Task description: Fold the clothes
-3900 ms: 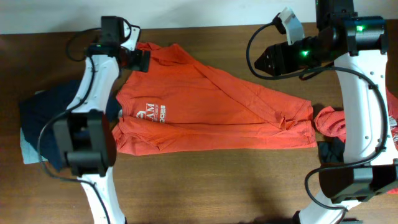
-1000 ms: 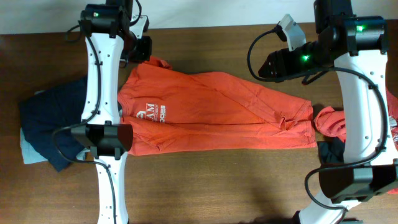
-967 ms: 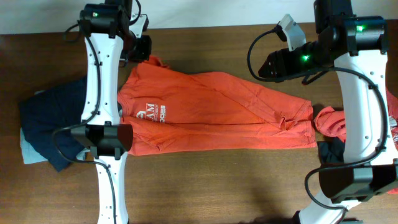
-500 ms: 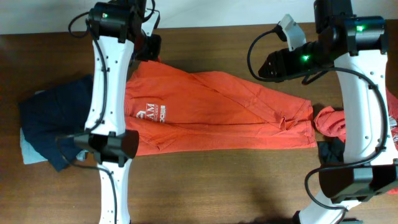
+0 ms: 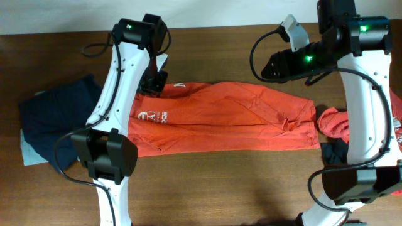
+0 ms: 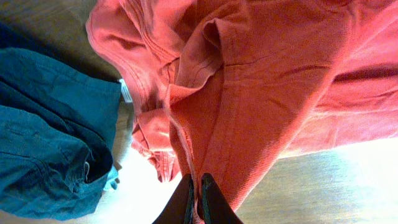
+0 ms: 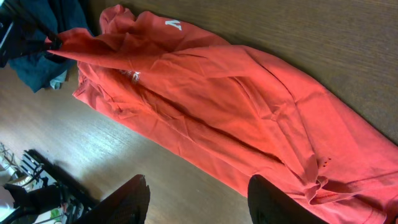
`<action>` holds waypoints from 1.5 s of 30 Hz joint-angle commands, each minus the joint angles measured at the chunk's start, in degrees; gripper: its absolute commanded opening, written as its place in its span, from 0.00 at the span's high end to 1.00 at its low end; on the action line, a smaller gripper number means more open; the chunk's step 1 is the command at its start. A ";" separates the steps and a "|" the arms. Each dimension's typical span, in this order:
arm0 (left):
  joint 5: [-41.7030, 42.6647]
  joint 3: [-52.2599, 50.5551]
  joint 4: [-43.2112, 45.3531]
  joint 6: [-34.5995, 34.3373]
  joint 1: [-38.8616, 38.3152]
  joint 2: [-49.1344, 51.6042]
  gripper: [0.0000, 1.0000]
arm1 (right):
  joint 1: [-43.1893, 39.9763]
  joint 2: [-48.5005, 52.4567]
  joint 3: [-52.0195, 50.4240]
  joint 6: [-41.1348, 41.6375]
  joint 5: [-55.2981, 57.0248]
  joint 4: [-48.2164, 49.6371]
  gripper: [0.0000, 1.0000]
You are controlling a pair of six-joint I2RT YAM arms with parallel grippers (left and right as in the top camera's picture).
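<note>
An orange-red T-shirt point(image 5: 232, 119) with white lettering point(image 5: 151, 116) lies stretched across the middle of the table, its far left part doubled over toward the front. My left gripper point(image 5: 154, 85) hangs over that left end. In the left wrist view the left gripper point(image 6: 198, 190) is shut on a bunched hem of the T-shirt point(image 6: 261, 81), which drapes away from the fingers. My right gripper point(image 5: 264, 64) hovers above the far side of the shirt. It stands open point(image 7: 202, 202), nothing between its fingers, with the T-shirt point(image 7: 224, 99) spread below.
A dark navy garment point(image 5: 53, 125) lies crumpled at the left on a pale piece point(image 5: 28, 154); it also shows in the left wrist view point(image 6: 43, 137). A crumpled orange-red piece point(image 5: 336, 122) and a dark piece point(image 5: 336, 150) sit at the right, by the right arm's base.
My left gripper has swung right and toward the front, dragging the shirt's far left corner over the shirt. The far edge now lies folded down. The right arm has stayed put.
</note>
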 commanded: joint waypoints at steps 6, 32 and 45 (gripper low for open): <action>-2.97 -0.15 -0.07 -0.76 0.28 -8.94 0.75 | -0.15 -0.74 0.09 -0.24 2.23 0.02 0.44; 21.03 -44.85 34.18 7.65 13.66 -21.05 0.41 | -0.09 4.48 -0.74 12.48 15.52 2.93 0.34; -7.85 -56.48 50.58 16.24 0.13 -20.92 0.44 | -0.09 4.85 -1.05 12.48 15.54 3.02 0.34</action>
